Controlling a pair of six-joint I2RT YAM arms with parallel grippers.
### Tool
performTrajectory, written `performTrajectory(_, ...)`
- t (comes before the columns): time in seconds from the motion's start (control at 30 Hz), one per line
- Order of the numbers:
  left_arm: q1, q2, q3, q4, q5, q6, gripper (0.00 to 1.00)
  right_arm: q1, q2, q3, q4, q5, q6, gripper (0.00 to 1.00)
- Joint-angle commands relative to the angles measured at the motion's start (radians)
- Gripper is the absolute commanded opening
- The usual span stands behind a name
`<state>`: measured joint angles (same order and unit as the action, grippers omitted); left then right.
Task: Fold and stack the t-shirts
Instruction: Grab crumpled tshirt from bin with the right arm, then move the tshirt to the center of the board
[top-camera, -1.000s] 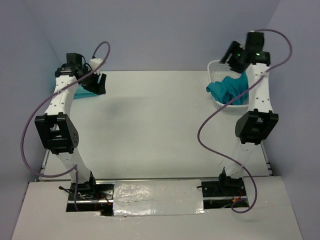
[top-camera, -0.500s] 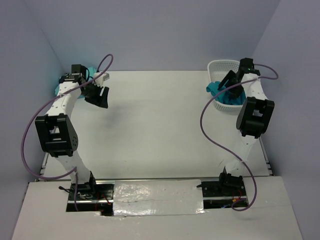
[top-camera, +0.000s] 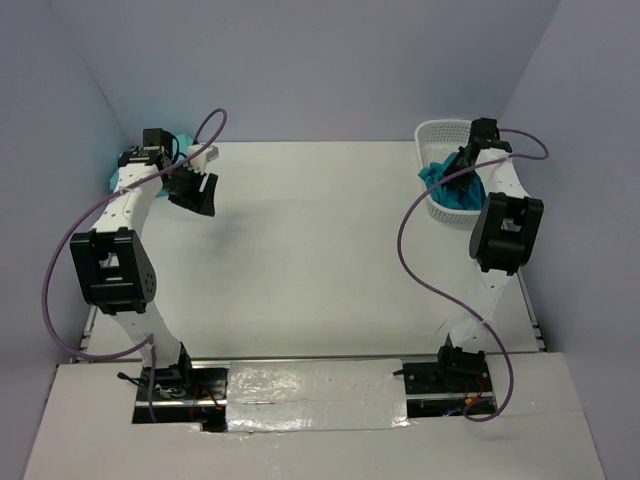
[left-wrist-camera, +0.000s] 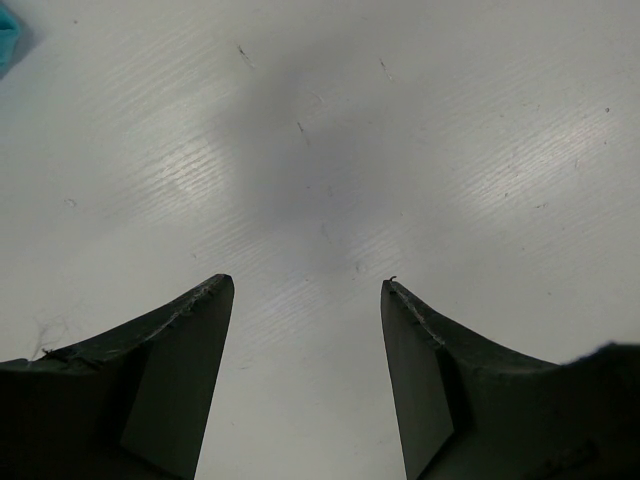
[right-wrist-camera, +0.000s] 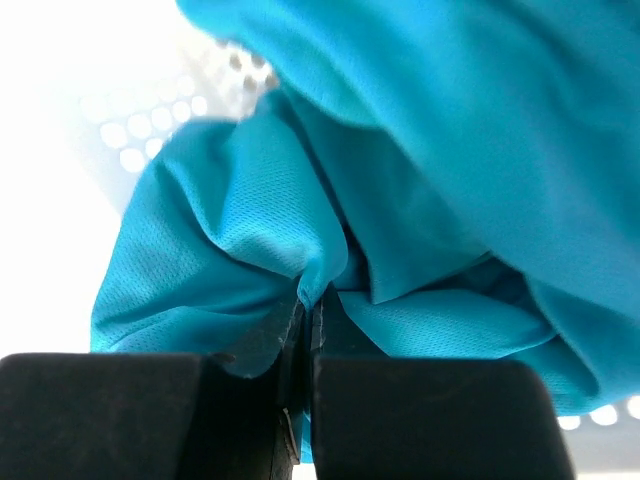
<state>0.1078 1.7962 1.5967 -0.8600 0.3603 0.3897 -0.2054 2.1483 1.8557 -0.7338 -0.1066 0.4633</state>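
Teal t-shirts (top-camera: 447, 185) lie bunched in the white basket (top-camera: 440, 132) at the table's far right. My right gripper (top-camera: 458, 172) reaches down into the basket. In the right wrist view its fingers are shut on a pinched fold of a teal t-shirt (right-wrist-camera: 250, 230), with my right gripper (right-wrist-camera: 304, 305) at the bottom centre. Another teal t-shirt (top-camera: 112, 175) shows at the far left edge, behind my left arm, and as a corner (left-wrist-camera: 6, 35) in the left wrist view. My left gripper (top-camera: 198, 192) (left-wrist-camera: 307, 285) hangs open over the bare white table with nothing between its fingers.
The white table (top-camera: 320, 250) is walled by pale blue panels behind and at both sides. A purple cable (top-camera: 420, 270) loops from the right arm over the table's right side, and another loops off the left arm.
My right gripper came down from above the basket into the shirts and closed on a fold of cloth. My left arm swung slightly toward the middle, then held still with its jaws open.
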Motion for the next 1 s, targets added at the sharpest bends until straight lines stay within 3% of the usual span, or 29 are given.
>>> performTrajectory(0.0, 0.003, -0.052, -0.009, 0.009, 0.009, 0.014, 0.73, 0.001, -0.093, 0.083, 0.033, 0.102, -0.021, 0.0)
performTrajectory(0.23, 0.003, -0.058, 0.003, 0.01, 0.014, 0.015, 0.73, 0.038, -0.339, 0.298, 0.046, 0.196, -0.112, 0.0)
performTrajectory(0.33, 0.006, -0.061, 0.006, 0.012, 0.029, 0.003, 0.73, 0.121, -0.441, 0.371, 0.102, 0.157, -0.199, 0.0)
performTrajectory(0.43, 0.016, -0.08, 0.005, 0.029, 0.052, -0.017, 0.73, 0.3, -0.58, 0.389, 0.189, 0.072, -0.349, 0.0)
performTrajectory(0.53, 0.032, -0.098, 0.014, 0.027, 0.045, -0.031, 0.73, 0.443, -0.776, 0.286, 0.315, -0.111, -0.4, 0.0)
performTrajectory(0.63, 0.059, -0.118, 0.012, 0.039, 0.046, -0.054, 0.73, 0.508, -0.866, 0.149, 0.456, -0.262, -0.294, 0.0)
performTrajectory(0.73, 0.101, -0.132, 0.017, 0.05, 0.026, -0.074, 0.74, 0.553, -0.871, 0.05, 0.52, -0.347, -0.201, 0.0)
performTrajectory(0.97, 0.248, -0.166, 0.062, 0.073, -0.058, -0.12, 0.75, 0.617, -0.702, -0.245, 0.518, -0.286, -0.097, 0.01)
